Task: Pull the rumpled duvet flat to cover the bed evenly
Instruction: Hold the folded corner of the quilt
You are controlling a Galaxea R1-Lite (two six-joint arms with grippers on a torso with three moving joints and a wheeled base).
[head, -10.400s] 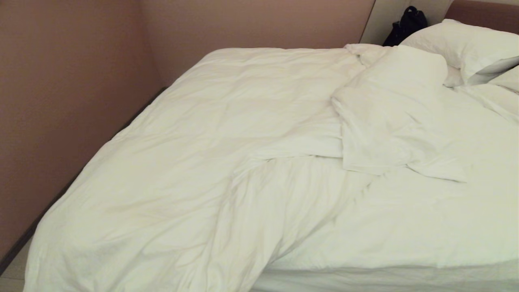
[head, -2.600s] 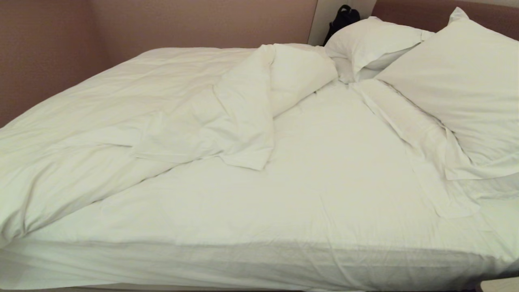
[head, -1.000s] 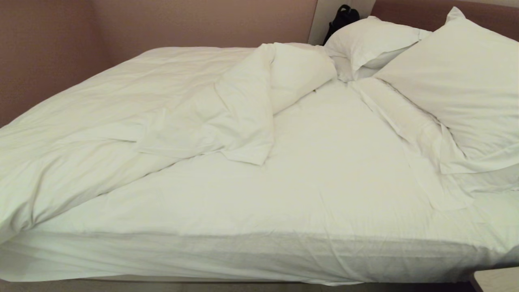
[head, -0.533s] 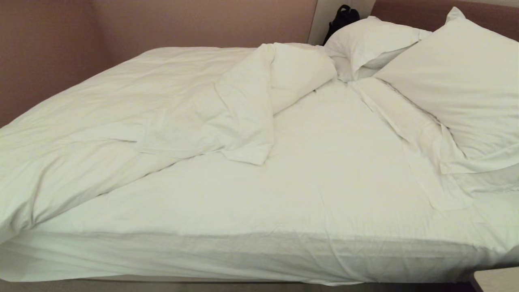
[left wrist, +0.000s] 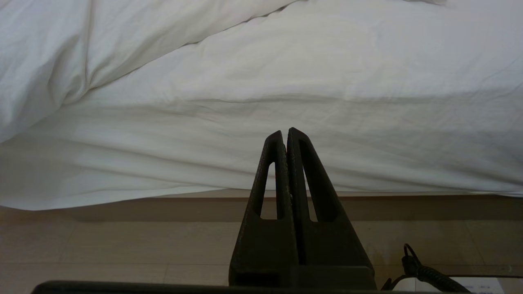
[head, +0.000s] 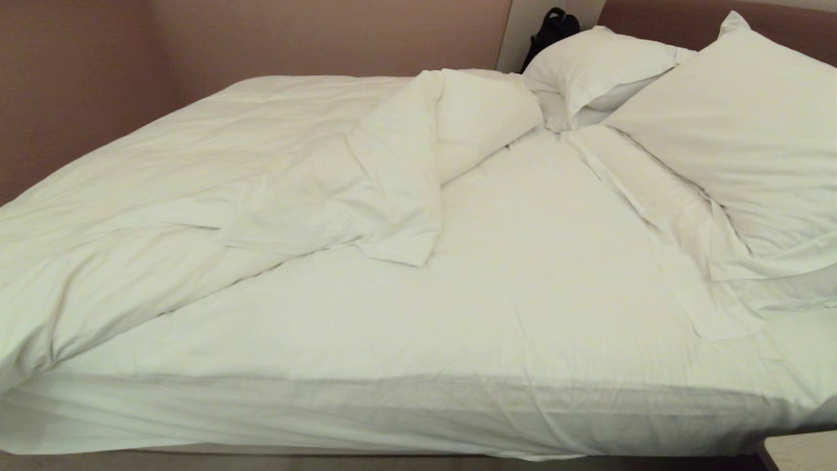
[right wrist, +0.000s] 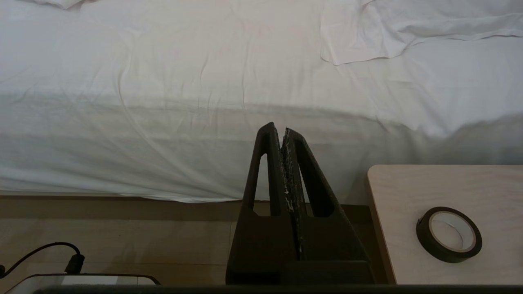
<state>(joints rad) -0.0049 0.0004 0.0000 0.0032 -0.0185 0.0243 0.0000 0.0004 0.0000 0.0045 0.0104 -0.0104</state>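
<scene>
What looks like writing is seen on a white label. The duvet is bunched on the left part of the bed, one corner folded back, its long axis seemingly toward the pillows. Both the left gripper and right gripper are held beside the bed's edge, fingers pressed together, empty.

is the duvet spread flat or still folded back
Folded back: the duvet is bunched on the bed's left half, a corner flipped over itself, bare sheet showing.
</scene>
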